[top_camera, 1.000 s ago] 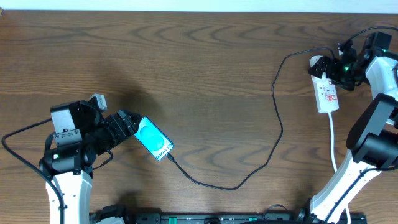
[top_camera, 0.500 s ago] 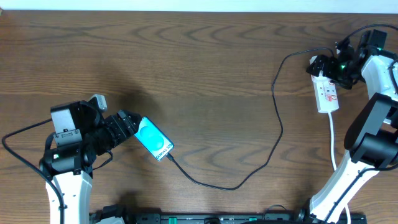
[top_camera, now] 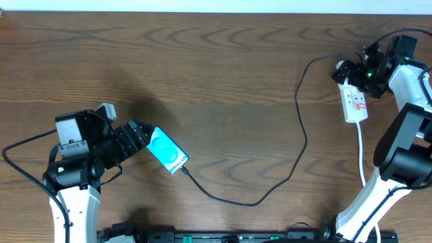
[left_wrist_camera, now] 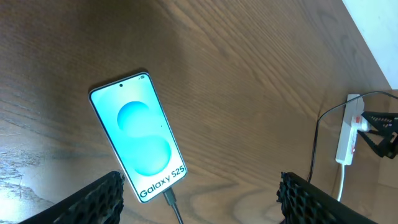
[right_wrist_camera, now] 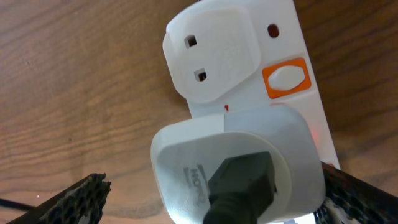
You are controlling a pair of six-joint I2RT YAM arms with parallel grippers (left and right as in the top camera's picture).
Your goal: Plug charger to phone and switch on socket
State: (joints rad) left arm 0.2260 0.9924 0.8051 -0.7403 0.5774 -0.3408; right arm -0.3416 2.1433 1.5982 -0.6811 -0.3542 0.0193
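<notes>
Open table [top_camera: 202, 81] between phone [top_camera: 166, 150] and socket [top_camera: 356, 102], charger cable [top_camera: 302, 128] looping across, adapter [right_wrist_camera: 249, 134] crowding switch [right_wrist_camera: 285, 78]

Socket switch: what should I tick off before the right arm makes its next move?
1. Charger tip in phone: ok.
2. White adapter seated in power strip: ok.
3. Orange switch uncovered: ok.
4. Switch on or off: cannot tell.
5. Right gripper open over the strip: ok.
6. Left gripper open: ok.

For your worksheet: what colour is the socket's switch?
The switch is orange around a white centre; right wrist view.
</notes>
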